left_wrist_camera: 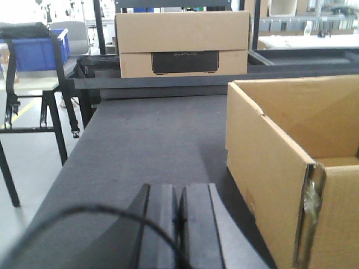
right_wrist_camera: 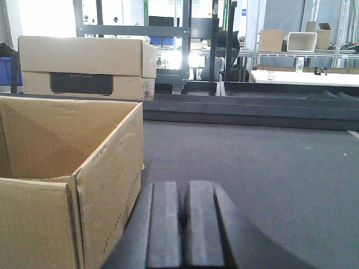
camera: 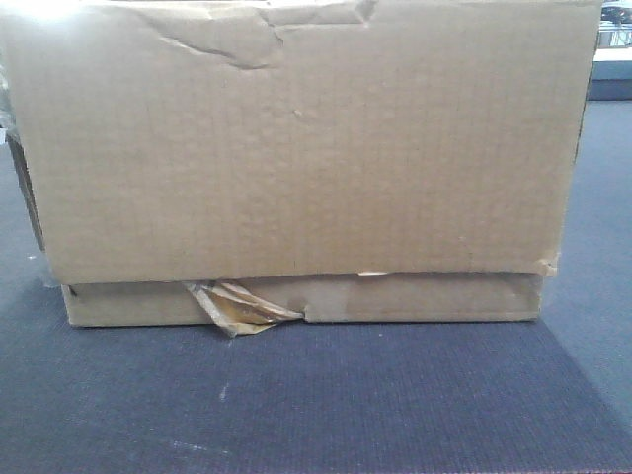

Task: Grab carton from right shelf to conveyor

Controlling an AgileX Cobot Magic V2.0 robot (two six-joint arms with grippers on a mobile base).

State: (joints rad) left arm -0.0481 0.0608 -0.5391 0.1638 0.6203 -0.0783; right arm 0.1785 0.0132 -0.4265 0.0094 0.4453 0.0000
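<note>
Dark grey bench (right_wrist_camera: 269, 162): open carton (right_wrist_camera: 61, 168) set down between both jaws, each pressed together, empty; placement apparently done.

Left gripper (left_wrist_camera: 178, 216) pressed closed; right gripper (right_wrist_camera: 183, 221) likewise, both level.

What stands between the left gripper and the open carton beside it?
Nothing visible does. The left gripper, fingers together, rests low over the dark mat; the open carton sits just to its right, with only bare mat between them. The closed carton stands farther ahead, out of the way.
</note>
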